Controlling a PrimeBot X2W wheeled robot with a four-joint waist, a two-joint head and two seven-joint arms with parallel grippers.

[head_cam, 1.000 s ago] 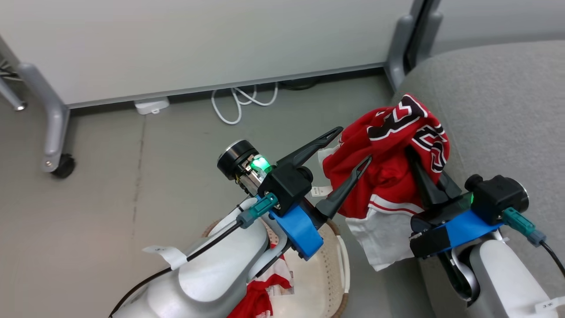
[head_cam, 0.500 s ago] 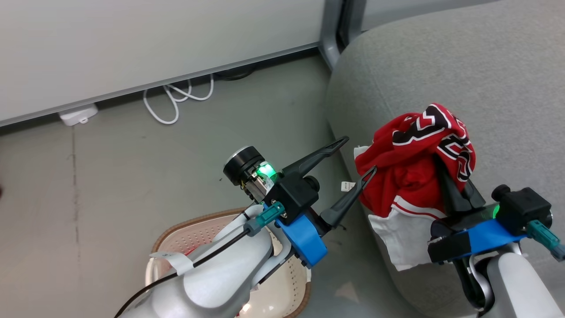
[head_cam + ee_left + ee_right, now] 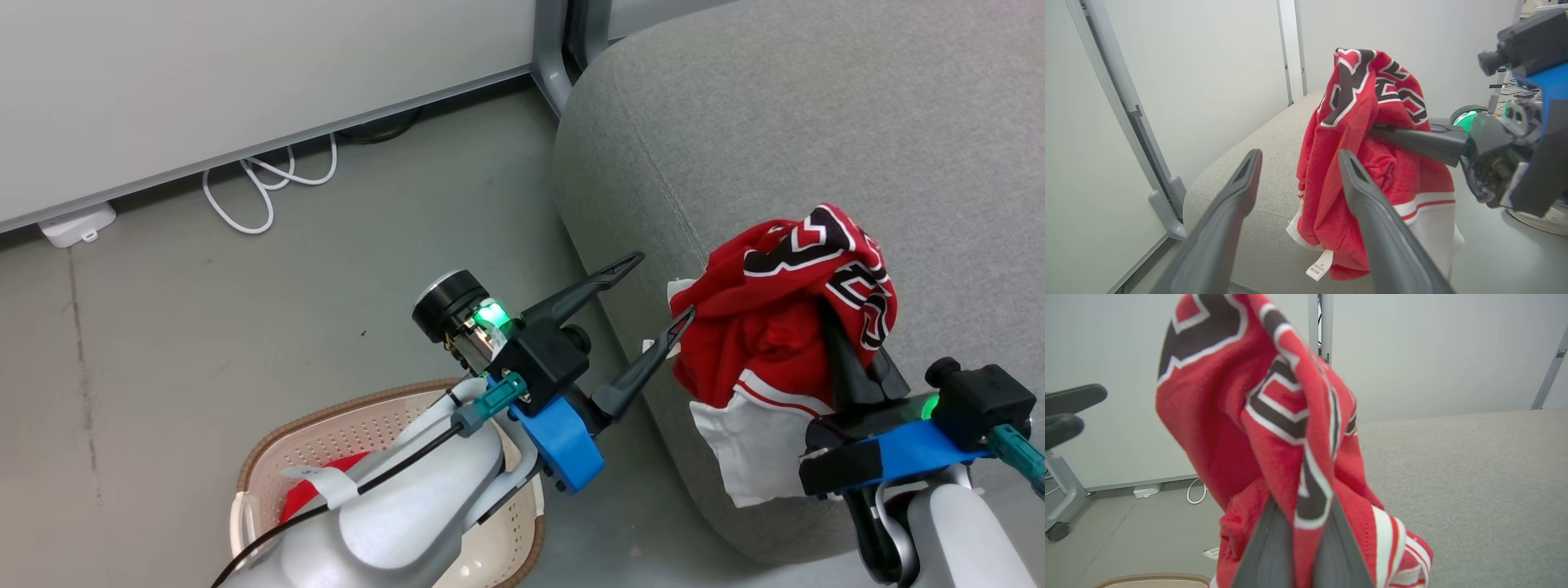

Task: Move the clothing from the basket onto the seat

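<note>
Your view has swung right since a second ago, so the red jersey [image 3: 775, 327] now hangs over the seat [image 3: 816, 122] edge. Your right gripper [image 3: 849, 351] stays pinched on it, while your left gripper [image 3: 663, 284] is spread and empty alongside. There's more red clothing [image 3: 326, 482] in the basket [image 3: 343, 429]. Looks ready to drop.

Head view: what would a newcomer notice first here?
First, the bright red jersey bunched in the shut right gripper, held up at the near edge of the grey seat. Next, the left gripper, open and empty, just beside the jersey and above the floor. Lower left, more red cloth lies in the basket.
</note>
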